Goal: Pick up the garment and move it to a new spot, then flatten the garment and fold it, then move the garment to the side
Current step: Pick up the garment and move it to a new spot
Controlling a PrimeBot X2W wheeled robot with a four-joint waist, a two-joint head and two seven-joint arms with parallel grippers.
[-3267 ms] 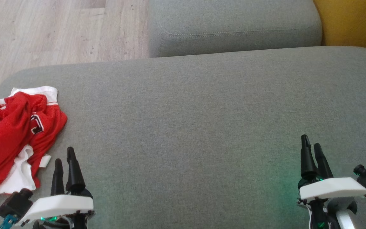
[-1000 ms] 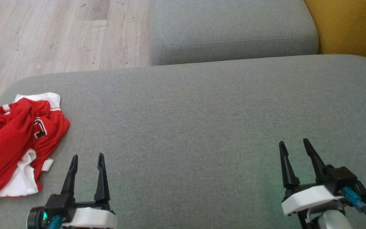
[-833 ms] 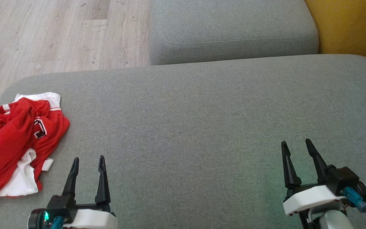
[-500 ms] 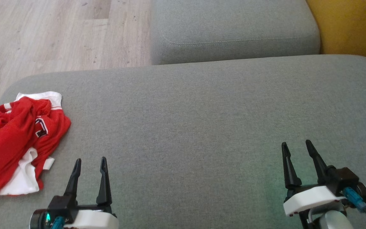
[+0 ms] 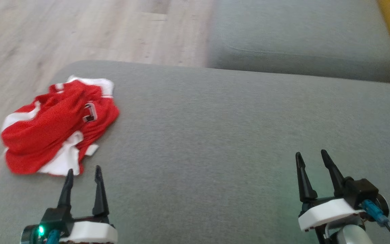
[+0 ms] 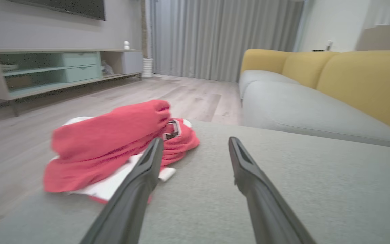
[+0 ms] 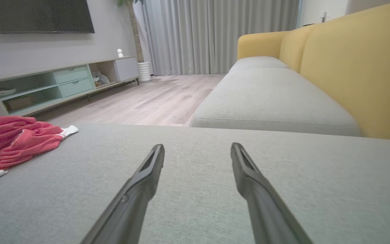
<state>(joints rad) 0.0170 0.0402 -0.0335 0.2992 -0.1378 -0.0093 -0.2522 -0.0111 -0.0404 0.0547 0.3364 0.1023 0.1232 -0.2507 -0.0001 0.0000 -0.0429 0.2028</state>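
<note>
Sitting crumpled in a heap, the red and white garment (image 5: pixel 59 132) is just ahead of the left gripper (image 5: pixel 83 169) and a bit to its left, near edge right at one fingertip, can't tell if they touch. Both sets of fingers are spread apart, nothing in them. Over at the right gripper (image 5: pixel 310 153) it's just bare grey cushion (image 5: pixel 215 135), with the garment way off to its left.

Red-and-white garment (image 5: pixel 56 134), grey cushion (image 5: pixel 215 135)
</note>
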